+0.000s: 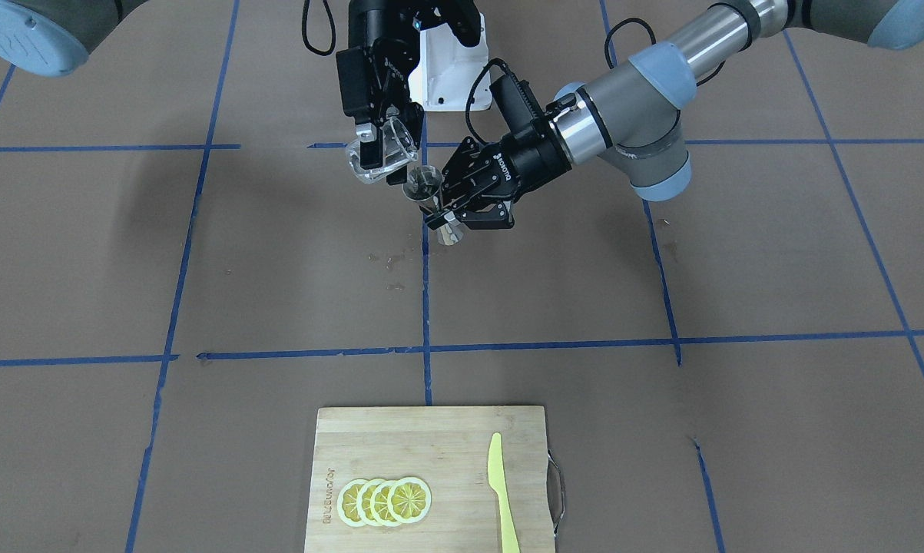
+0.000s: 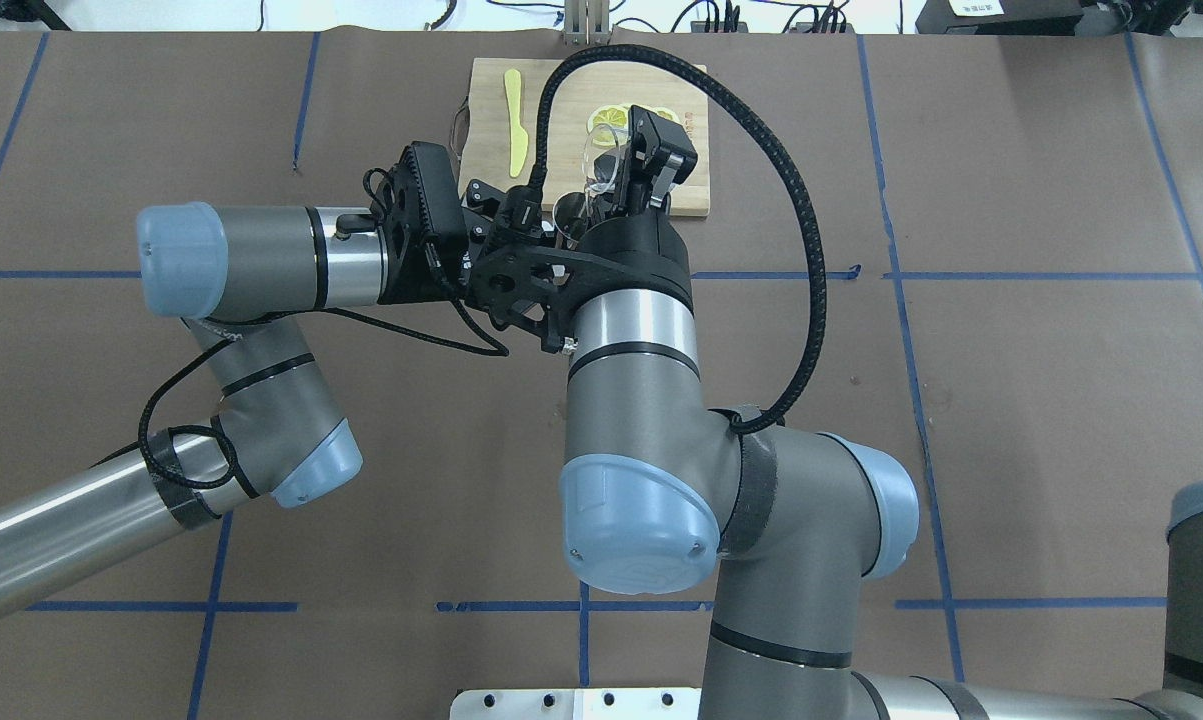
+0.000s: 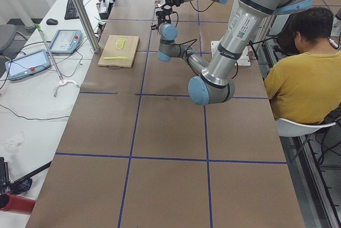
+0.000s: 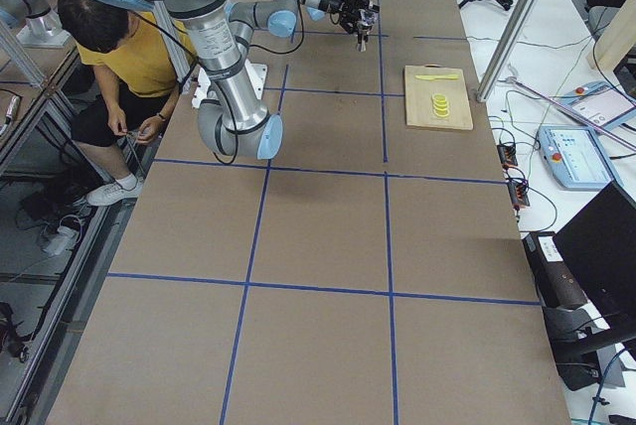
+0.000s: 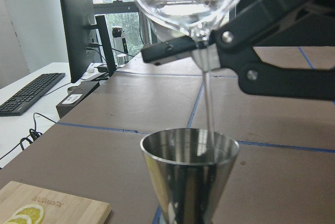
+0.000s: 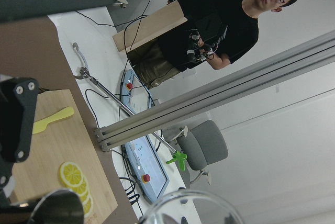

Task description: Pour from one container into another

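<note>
The right gripper is clamped on the small clear glass cup and holds it tipped, pouring lip down, above and just to one side of the steel jigger. The left gripper is closed on the jigger's narrow waist and holds it upright over the table. In the left wrist view a thin clear stream falls from the lip of the cup and lands inside the far right part of the jigger's round rim, close to the edge. The cup and jigger do not touch. Both hang over a blue tape cross in the middle of the table, on the robot's near side, with the white mounting plate just behind them. A few small dark specks mark the brown paper below. Wide brown surface lies to the left and right of the grippers and stretches to the far edge. There a bamboo cutting board carries a row of overlapping lemon slices and a yellow plastic knife, well apart from the pour.
</note>
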`<state>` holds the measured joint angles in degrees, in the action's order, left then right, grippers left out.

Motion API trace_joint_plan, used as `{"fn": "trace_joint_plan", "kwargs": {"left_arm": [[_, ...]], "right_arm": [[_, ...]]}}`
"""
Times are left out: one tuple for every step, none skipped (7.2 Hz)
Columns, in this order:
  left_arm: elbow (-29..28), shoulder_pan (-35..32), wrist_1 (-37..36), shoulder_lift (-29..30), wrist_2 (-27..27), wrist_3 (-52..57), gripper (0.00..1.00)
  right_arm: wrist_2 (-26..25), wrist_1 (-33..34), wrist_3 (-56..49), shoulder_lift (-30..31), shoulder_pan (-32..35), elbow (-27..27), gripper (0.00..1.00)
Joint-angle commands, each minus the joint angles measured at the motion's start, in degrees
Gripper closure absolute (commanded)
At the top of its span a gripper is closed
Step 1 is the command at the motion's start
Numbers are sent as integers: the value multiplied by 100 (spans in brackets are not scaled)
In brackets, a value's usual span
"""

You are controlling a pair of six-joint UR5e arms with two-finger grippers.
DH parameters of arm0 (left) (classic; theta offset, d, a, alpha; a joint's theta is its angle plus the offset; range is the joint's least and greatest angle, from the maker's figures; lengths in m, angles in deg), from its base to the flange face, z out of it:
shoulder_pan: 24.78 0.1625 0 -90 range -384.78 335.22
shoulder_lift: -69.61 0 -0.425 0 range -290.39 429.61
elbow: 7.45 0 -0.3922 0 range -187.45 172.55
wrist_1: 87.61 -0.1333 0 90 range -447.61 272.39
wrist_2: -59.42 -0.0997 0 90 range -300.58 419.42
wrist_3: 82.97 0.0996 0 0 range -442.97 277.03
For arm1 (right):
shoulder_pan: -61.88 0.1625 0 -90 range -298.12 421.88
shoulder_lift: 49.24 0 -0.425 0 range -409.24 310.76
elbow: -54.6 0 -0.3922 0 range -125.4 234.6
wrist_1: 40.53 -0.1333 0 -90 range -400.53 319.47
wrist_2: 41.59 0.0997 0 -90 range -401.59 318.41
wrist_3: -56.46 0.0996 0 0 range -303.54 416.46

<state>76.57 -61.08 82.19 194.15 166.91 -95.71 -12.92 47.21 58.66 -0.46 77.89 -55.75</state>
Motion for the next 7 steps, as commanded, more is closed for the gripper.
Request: {"fn": "trace_joint_plan", "kwargs": {"left_arm": [[0,0,0,0,0,0,100],[0,0,0,0,0,0,100],[0,0,0,0,0,0,100],[0,0,-9,9,0,0,100],[0,0,-9,9,0,0,100],[0,0,-9,9,0,0,100],[0,0,-9,9,0,0,100]], "right_arm": [[-1,-3,0,0,-1,-4,100],[-1,-3,0,-9,-1,-4,100],[33,-90,26,-18,-1,-57,100],[42,-100,78,-18,-1,-153,100],[86,-126,157,-9,17,-441,100],[234,-274,541,52,34,-635,100],[419,-354,1075,61,69,-663,100]]}}
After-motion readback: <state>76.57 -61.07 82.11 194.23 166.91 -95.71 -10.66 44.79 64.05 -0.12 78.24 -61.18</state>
